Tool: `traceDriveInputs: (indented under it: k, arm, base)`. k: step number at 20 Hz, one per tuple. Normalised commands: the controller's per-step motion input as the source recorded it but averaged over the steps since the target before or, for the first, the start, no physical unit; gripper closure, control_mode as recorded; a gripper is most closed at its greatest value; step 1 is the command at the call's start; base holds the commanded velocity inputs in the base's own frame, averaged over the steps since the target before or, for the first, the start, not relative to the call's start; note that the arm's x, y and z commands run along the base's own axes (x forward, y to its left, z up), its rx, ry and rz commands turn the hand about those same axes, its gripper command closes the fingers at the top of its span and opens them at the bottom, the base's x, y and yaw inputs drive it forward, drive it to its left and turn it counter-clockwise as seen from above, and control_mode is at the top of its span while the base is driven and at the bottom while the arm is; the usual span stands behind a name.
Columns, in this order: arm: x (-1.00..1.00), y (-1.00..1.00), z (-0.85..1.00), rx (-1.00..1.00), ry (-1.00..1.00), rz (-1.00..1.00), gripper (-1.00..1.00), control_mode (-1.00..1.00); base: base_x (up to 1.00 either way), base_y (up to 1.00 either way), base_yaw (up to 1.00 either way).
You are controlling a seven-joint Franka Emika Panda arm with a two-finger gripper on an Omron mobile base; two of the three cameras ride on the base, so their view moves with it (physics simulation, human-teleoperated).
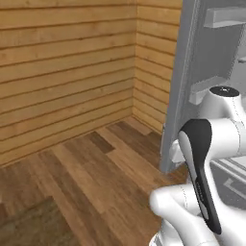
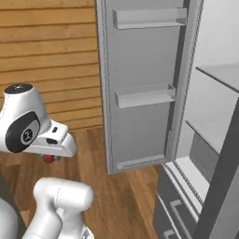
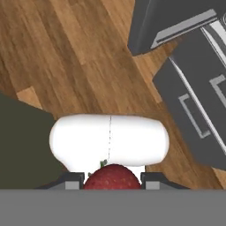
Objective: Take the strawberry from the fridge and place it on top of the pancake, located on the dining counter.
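We have the strawberry clamped between the fingertips of the gripper, and it sits low between the two dark tips in the hand view; in the right base view a small red bit shows under the hand, above the wooden floor and well apart from the fridge.

The step in hand, as we judge it, is the carry to the dining counter. We should keep the grip steady, hold the hand level, swing clear of the open fridge door, and avoid quick turns, since so small a fruit could slip.

The door bins look bare, and the visible fridge shelves carry nothing we can make out.
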Motion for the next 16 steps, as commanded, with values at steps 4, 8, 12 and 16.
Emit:
traceDriveInputs:
  k: [4,8,12,16]
  arm:
    - [0.0,0.0,0.0,0.0,0.0,0.0,1.0,1.0]
    - [0.0,0.0,0.0,0.0,0.0,0.0,1.0,1.0]
    - [0.0,0.0,0.0,0.0,0.0,0.0,1.0,1.0]
    - [0.0,0.0,0.0,0.0,0.0,0.0,1.0,1.0]
  base:
    - [-0.88,0.53,0.68]
    - [-0.14,0.3,0.64]
    - [0.01,0.37,0.41]
    - [0.58,0.0,0.06]
